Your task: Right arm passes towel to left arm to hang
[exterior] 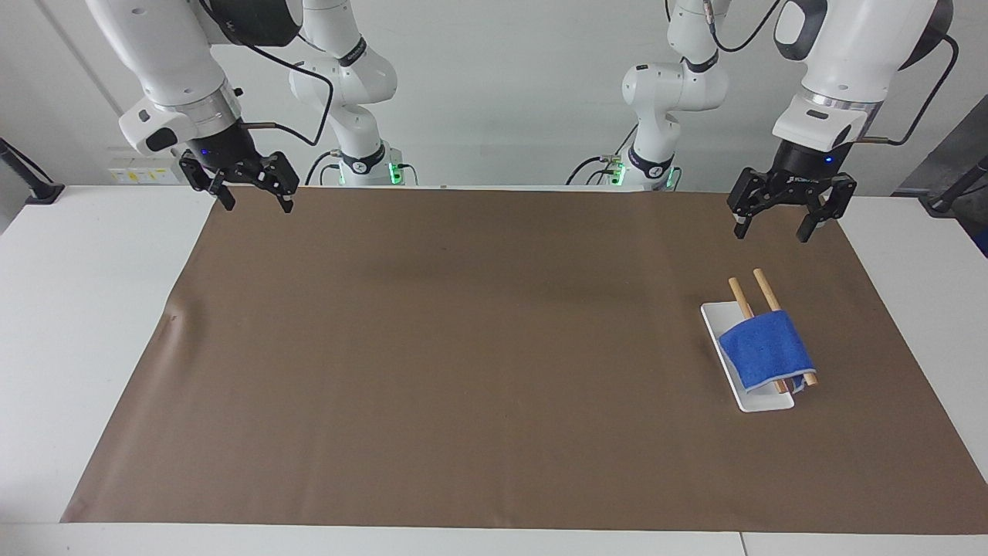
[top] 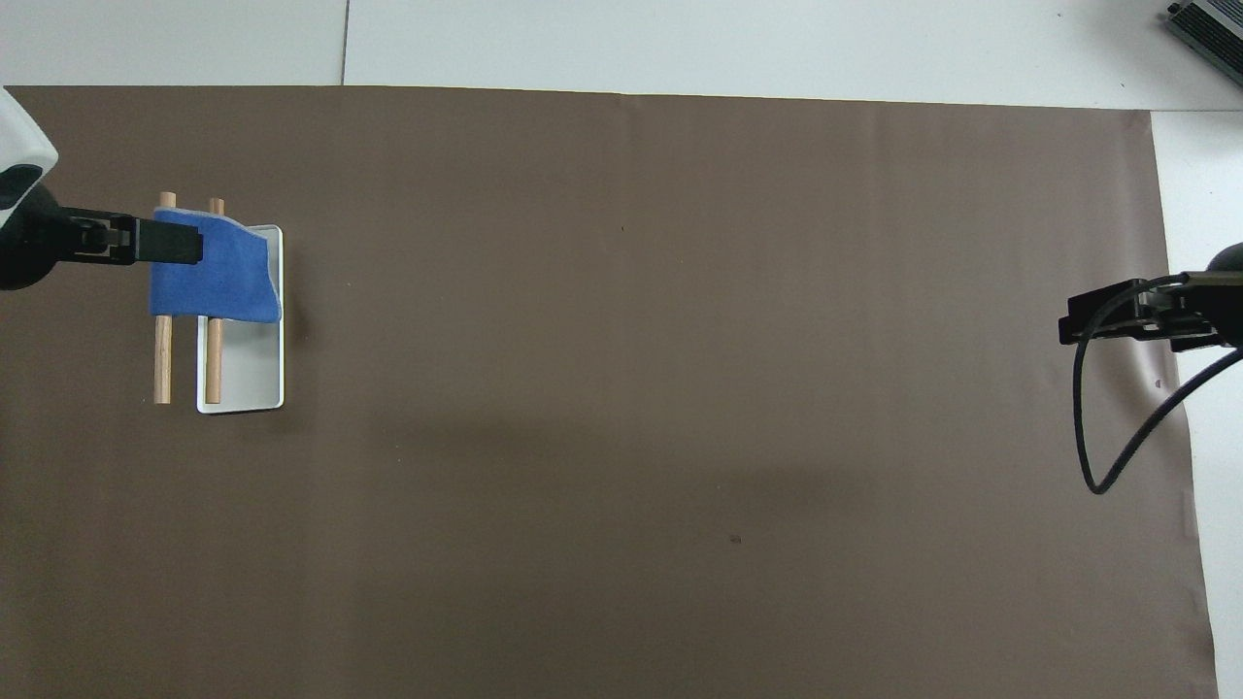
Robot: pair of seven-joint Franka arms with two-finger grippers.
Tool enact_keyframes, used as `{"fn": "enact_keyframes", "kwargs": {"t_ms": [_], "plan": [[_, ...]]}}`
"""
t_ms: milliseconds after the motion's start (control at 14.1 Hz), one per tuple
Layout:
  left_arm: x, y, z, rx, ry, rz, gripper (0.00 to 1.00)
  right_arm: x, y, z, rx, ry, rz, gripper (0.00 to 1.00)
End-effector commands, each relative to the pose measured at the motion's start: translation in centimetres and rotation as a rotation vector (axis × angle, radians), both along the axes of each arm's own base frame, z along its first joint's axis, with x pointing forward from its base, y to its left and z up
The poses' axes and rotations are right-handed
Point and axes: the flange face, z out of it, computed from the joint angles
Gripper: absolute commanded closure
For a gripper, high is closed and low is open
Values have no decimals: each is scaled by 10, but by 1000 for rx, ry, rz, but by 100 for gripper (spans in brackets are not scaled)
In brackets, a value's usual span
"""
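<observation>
Your towel (exterior: 766,347) lies draped over two wooden rods (exterior: 760,287) on a white tray (exterior: 714,316), at the left arm's end of the brown mat (exterior: 463,347) on the bench (nothing grips it). Your left gripper (exterior: 790,212) hangs in the air high above the towel and tray, clear of the towel, jaws wide and empty. Your right gripper (exterior: 248,188) waits raised over the middle of the mat's edge at its own end, jaws likewise wide and empty.
</observation>
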Motion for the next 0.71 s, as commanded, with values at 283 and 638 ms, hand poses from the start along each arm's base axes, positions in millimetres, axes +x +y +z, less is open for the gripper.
{"fn": "enact_keyframes", "kwargs": {"t_ms": [283, 638], "plan": [[-27, 11, 24, 66, 171, -121, 0, 3, -7, 6, 14, -11, 9, 0], [-36, 18, 21, 68, 205, -101, 0, 0, -7, 3, 15, 0, 10, 0]]}}
